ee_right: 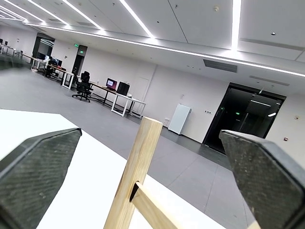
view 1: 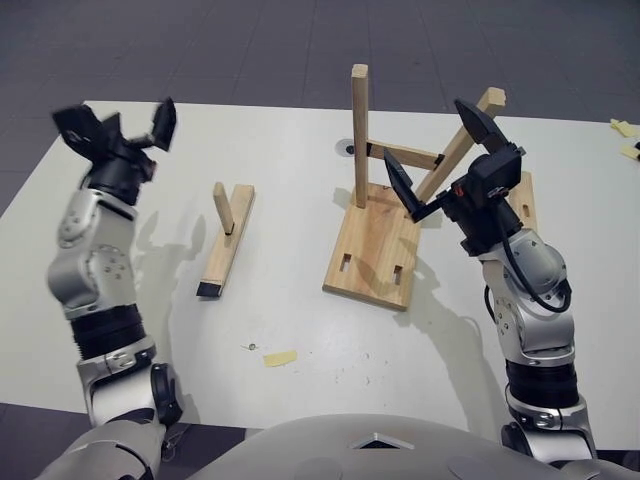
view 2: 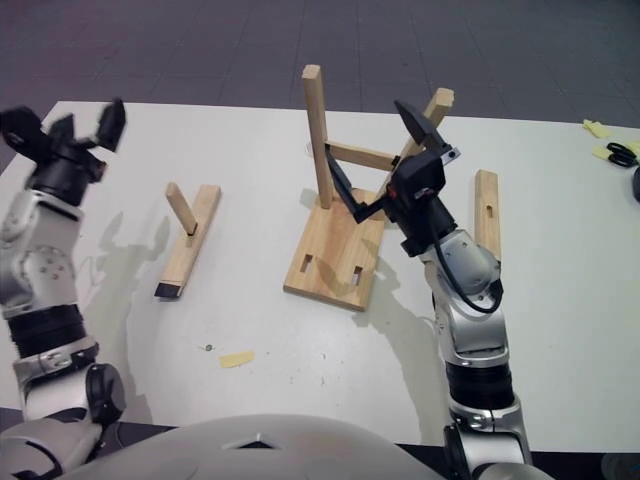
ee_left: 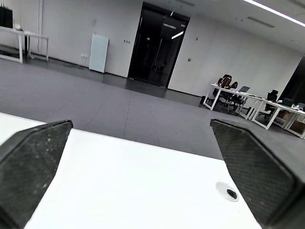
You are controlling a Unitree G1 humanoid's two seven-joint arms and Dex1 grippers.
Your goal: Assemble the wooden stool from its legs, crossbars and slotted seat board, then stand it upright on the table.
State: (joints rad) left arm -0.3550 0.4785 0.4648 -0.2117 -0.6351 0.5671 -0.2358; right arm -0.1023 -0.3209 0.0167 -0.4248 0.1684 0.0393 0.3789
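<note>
Wooden crossbar (view 1: 415, 155) lies just beyond the right tool (view 1: 424, 130), jaws spread wide.

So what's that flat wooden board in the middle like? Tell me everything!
The seat board is pale wood, rectangular, lying flat on the white table. Two empty slots show near its closer edge. At its far end stand an upright leg and a leaning leg, joined by a crossbar. The open right end effector hovers by the legs.

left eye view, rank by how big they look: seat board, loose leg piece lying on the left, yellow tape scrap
1. seat board, clearly largest
2. loose leg piece
3. yellow tape scrap, far smallest
</note>
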